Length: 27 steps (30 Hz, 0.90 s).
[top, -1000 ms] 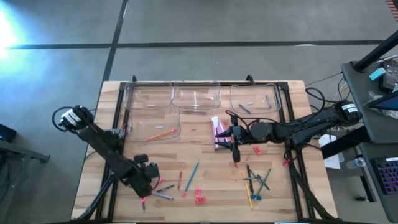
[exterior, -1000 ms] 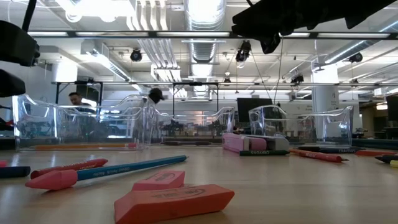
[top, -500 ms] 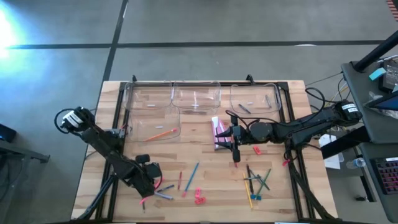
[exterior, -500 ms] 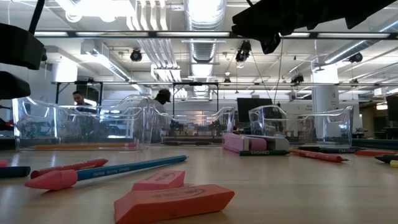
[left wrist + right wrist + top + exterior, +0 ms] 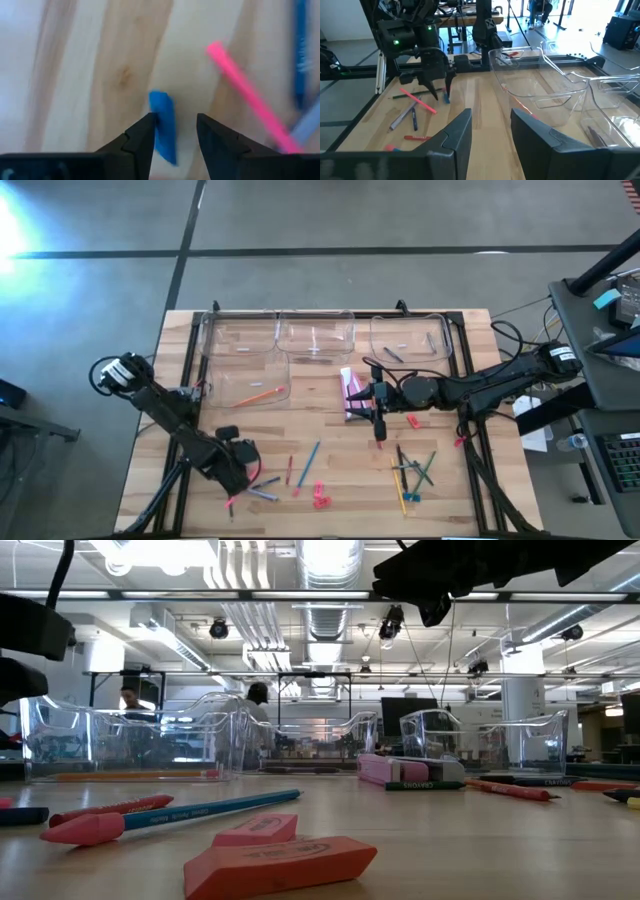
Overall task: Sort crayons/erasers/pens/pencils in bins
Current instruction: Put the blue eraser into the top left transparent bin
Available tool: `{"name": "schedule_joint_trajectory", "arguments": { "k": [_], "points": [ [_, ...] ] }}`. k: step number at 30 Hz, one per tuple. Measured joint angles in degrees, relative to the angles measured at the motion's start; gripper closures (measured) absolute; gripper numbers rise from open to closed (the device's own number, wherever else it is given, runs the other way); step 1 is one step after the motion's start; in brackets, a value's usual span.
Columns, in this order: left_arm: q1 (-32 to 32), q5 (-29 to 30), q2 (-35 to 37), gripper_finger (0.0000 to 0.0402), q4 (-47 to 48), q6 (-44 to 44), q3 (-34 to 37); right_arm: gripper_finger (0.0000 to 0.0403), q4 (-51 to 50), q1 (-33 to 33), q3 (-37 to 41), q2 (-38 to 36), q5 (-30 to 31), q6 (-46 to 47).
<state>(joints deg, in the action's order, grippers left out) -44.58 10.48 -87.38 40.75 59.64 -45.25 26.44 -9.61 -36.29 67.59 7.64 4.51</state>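
Observation:
My left gripper [image 5: 246, 458] hangs over the table's near left and stands open [image 5: 175, 131]. A short blue piece [image 5: 162, 125] shows between its fingers, close to one of them; a pink stick [image 5: 247, 95] lies beside it. My right gripper [image 5: 380, 430] stands open mid-table with nothing between its fingers [image 5: 491, 131]. Four clear bins: three in the far row [image 5: 238, 335] [image 5: 315, 338] [image 5: 410, 340] and one in front of them [image 5: 250, 387] holding an orange pencil [image 5: 260, 394]. Pink erasers lie flat on the table [image 5: 280, 865] [image 5: 412, 421]. My left gripper points down with the short blue piece [image 5: 159, 117] between its open fingers. The piece's edge meets one finger [image 5: 145, 135] in the blurred wrist view. I cannot tell whether they touch.
Loose pens and pencils lie near my left gripper [image 5: 268, 486], with a blue pencil [image 5: 308, 464] beside them. More sticks lie at the near right [image 5: 412, 472]. A pink block [image 5: 352, 395] sits mid-table. People stand in the room behind [image 5: 130, 700].
My left arm has shifted slightly at the table's near left. My right arm has kept still, and the things on the table lie as before.

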Motion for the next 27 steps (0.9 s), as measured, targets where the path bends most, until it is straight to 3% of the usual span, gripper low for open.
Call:
{"name": "schedule_joint_trajectory", "arguments": {
  "k": [14, 17, 22, 27],
  "points": [
    [0.66, 0.07, -0.25, 0.0274, 2.22, 0.03, 0.55, 0.0275, -0.05, 0.00, 0.00, 0.00, 0.00, 0.35],
    [0.84, 0.06, -0.90, 0.0301, 1.94, -0.02, 0.49, 0.0275, -0.05, 0.00, 0.00, 0.00, -0.01, 0.33],
    [2.43, -0.75, -0.66, 0.0385, 4.15, -2.60, -0.53, 0.0275, -0.07, 0.00, 0.00, 0.00, 0.00, -0.01],
    [5.43, 0.32, 2.44, 0.0390, 10.90, -5.45, -4.67, 0.0275, -0.03, 0.00, 0.00, 0.00, 0.00, -0.07]
  ]
}}
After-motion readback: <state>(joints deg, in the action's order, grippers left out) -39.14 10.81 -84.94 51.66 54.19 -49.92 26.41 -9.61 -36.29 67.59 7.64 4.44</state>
